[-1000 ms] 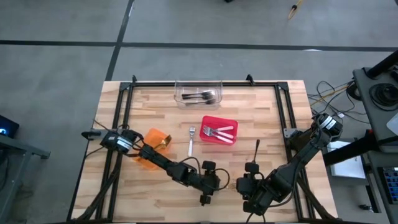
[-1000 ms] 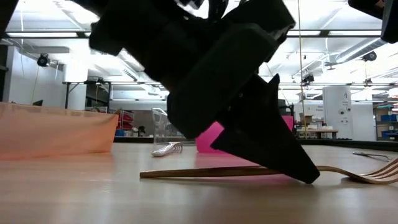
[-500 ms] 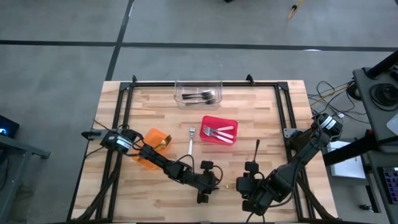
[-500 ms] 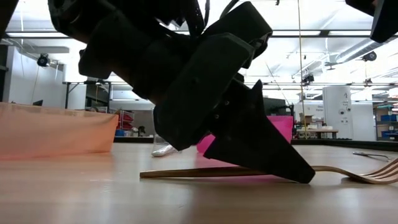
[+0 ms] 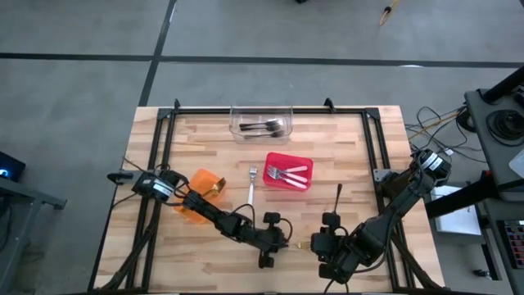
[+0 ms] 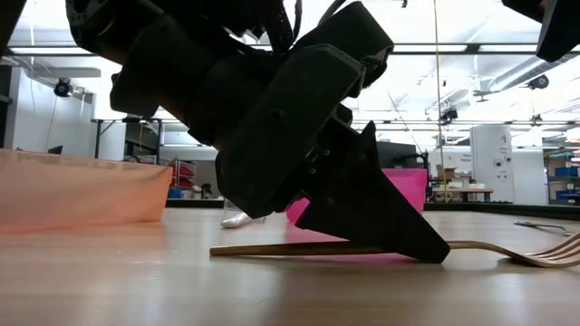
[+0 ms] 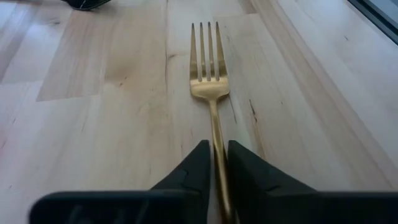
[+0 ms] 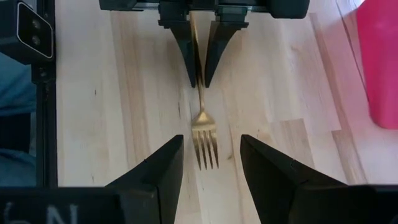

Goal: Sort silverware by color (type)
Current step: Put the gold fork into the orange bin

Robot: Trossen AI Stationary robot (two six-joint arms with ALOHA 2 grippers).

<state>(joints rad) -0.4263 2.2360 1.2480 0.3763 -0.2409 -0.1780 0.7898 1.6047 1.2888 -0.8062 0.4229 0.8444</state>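
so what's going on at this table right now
Two robot arms are sorting cutlery by colour. The left gripper has its fingers closed on the handle of a gold fork lying flat near the front of the wooden table. The right gripper waits open, facing the fork's prongs. A silver fork lies loose between the orange bin and the red bin, which holds silver pieces; the clear bin holds dark ones.

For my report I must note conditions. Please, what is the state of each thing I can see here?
Left tool: shut on gold fork.
Right tool: open, holds nothing, faces the fork's tines.
Gold fork: flat on table, handle pinched.
Silver fork: loose on table.
Red bin: holds silver utensils.
Clear bin: holds dark utensils.
Orange bin: holds a gold utensil.
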